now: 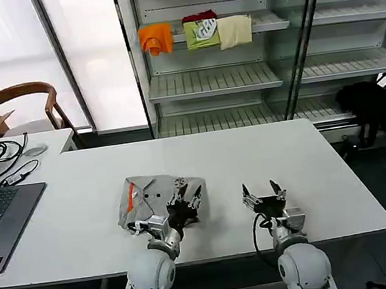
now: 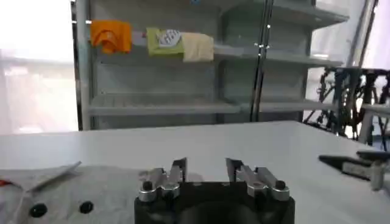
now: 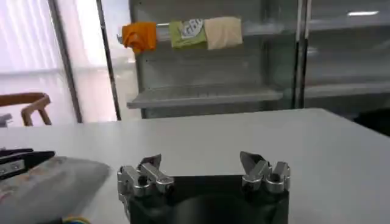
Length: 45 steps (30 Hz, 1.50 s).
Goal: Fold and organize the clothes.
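Shirt: light grey soft cotton shirt (image 1: 147,197) with an orange-red neck strip, lying as a compact folded bundle on the white bench (image 1: 307,166), near edge, left of centre.
Orientation: long axis runs left to right; the neck strip sits at its left end, so the collar seems to point left.
Left end effector: (image 1: 184,200) low over the shirt's right part, fingers apart — whether they touch the cloth I cannot tell.
Right end effector: (image 1: 264,196) over bare bench to the right of the shirt, fingers spread, gripping nothing.
Risk: a one-sided pinch at the right part could drag the bundle and undo its folds — cotton slides easily on a smooth top.
Risk: the shirt lies close to the near edge; a pull toward the robot could take it off the bench.
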Tool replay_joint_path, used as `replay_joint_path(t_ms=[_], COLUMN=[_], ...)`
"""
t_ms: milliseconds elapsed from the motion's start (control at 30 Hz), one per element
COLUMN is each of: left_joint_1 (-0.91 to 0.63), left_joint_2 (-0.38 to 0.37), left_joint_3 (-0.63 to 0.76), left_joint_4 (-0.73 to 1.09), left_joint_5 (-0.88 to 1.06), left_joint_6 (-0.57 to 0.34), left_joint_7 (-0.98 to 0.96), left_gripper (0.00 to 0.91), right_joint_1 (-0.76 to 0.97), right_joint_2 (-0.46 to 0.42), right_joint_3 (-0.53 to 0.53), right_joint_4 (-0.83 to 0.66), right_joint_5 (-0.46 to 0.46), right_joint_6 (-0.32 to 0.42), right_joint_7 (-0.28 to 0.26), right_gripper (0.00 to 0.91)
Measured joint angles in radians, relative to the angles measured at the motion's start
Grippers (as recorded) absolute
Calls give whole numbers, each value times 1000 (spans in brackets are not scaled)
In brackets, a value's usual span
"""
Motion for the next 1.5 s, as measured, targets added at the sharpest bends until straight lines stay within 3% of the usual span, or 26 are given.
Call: replay_joint_path(t_ms=[500,567,600,633,1500], left_joint_1=[21,29,31,32,50], left_joint_2=[100,109,112,115,143], left_joint_3=[-175,-203,-214,-223,-325], left_joint_4=[-168,-171,-171,-172,-173], left_joint_5=[-85,-90,-92,-94,-105], left_joint_6=[12,13,15,16,30], left_joint_7=[-35,-36,-36,-36,-22], left_gripper=[907,907,907,907,907], right_joint_1=[81,80,79,76,45], right_joint_2=[43,43,43,43,22], right_joint_3=[-173,-194,-201,-206,-194], right_joint_4=[-101,-105,-107,-107,-54], right_joint_5=[303,326,335,344,489], right_joint_6=[-86,-92,-94,-96,-116], right_joint_7=[85,93,95,96,185], right_gripper=[907,474,40,0,0])
